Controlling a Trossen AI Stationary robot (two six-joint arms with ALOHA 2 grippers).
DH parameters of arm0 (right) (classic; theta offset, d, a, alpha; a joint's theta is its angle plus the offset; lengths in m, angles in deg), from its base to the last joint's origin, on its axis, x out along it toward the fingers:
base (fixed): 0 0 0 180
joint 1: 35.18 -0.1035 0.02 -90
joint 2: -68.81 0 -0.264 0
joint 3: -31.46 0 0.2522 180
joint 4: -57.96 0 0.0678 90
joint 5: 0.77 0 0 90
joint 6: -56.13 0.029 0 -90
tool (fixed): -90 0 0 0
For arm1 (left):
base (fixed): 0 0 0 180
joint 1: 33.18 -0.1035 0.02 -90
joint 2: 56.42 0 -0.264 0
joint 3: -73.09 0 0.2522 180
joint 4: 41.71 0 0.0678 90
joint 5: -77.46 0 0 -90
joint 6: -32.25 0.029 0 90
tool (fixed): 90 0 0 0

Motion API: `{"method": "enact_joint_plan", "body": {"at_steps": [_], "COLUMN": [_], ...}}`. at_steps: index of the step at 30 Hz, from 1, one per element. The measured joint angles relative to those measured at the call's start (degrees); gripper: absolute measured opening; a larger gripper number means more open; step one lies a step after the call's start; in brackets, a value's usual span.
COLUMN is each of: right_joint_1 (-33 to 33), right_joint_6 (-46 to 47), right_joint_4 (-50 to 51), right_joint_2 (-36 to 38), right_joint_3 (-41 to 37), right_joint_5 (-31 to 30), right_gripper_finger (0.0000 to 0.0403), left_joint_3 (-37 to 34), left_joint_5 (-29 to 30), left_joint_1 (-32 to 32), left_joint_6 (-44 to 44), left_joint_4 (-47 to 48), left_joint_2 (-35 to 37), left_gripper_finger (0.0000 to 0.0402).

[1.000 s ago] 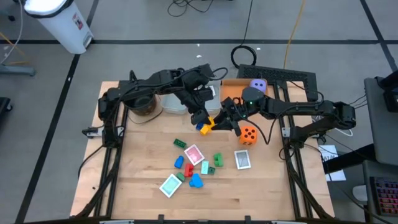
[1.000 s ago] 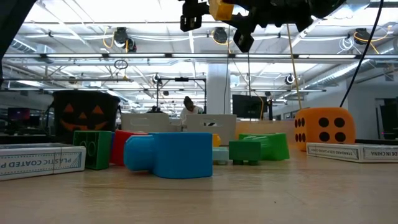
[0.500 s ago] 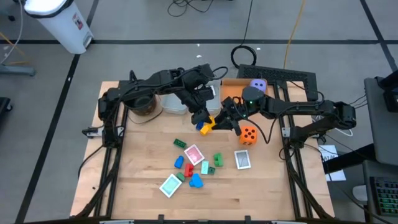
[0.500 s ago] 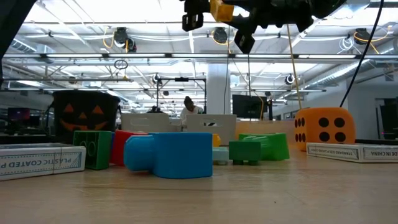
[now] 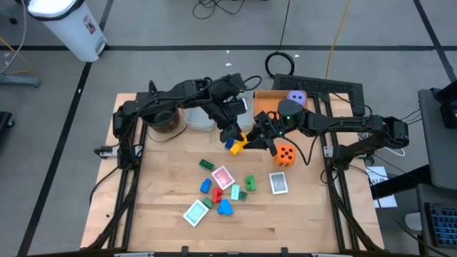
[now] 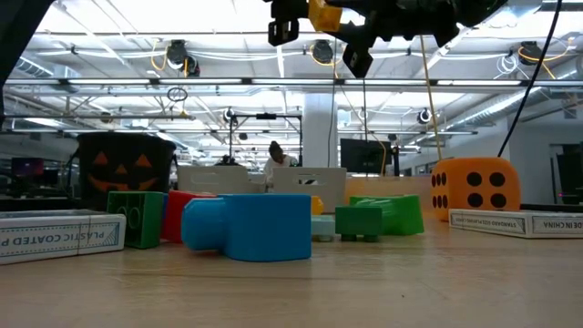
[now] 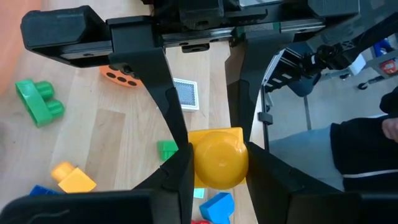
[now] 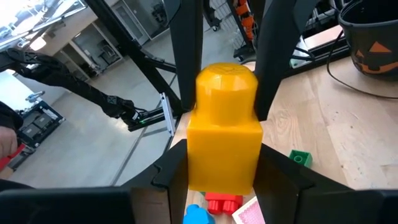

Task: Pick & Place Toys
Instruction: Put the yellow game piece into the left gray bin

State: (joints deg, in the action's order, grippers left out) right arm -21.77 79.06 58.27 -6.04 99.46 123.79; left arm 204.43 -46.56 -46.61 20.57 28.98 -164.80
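A yellow block point(image 5: 243, 138) with one round stud hangs high above the table's middle, between my two grippers. My left gripper point(image 7: 219, 165) comes from the far left and is shut on it. My right gripper point(image 8: 224, 168) comes from the right and is shut on the same block. In the low view the block point(image 6: 324, 14) shows at the top edge. Below lie an orange die point(image 5: 285, 155), several cards point(image 5: 223, 176) and green, blue and red blocks point(image 5: 225, 208). A yellow-and-blue block point(image 5: 233, 148) lies under the grippers. My left gripper pinches the yellow block's stud end point(image 7: 219, 142) between its two fingers, one on each side. The fingers point(image 8: 186, 56) slant down from the table's far left. The block hangs clear of the table, its stud toward this wrist. My right gripper pinches the lower part of the block's square body point(image 8: 222, 155) between its two fingers, opposite the stud end. The fingers point(image 8: 168, 168) come about level from the table's right. The block is clear of the table.
A black pot point(image 5: 163, 118) and a clear bin point(image 5: 200, 118) stand at the far left. An orange tray point(image 5: 265, 100) with a purple die point(image 5: 295, 98) is at the far right. Bare wood lies along the near edge and at the left.
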Motion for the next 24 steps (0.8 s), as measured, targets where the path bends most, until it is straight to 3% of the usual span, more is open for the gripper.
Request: {"method": "enact_joint_plan", "body": {"at_steps": [11,24], "right_joint_1": [-0.02,0.94], "right_joint_6": [1.23,1.93], "right_joint_4": [-0.18,0.0], "right_joint_2": [-0.06,-0.09], "right_joint_3": [0.0,0.0], "right_joint_5": [0.05,-1.29], "right_gripper_finger": [0.017,0.0235], "left_joint_3": [0.0,0.02], "left_joint_5": [-0.39,1.04], "left_joint_1": [0.02,-0.09], "left_joint_6": [1.08,1.92], "left_joint_4": [-0.09,1.93], "left_joint_2": [0.0,0.0], "left_gripper_finger": [0.0115,0.0115]}}
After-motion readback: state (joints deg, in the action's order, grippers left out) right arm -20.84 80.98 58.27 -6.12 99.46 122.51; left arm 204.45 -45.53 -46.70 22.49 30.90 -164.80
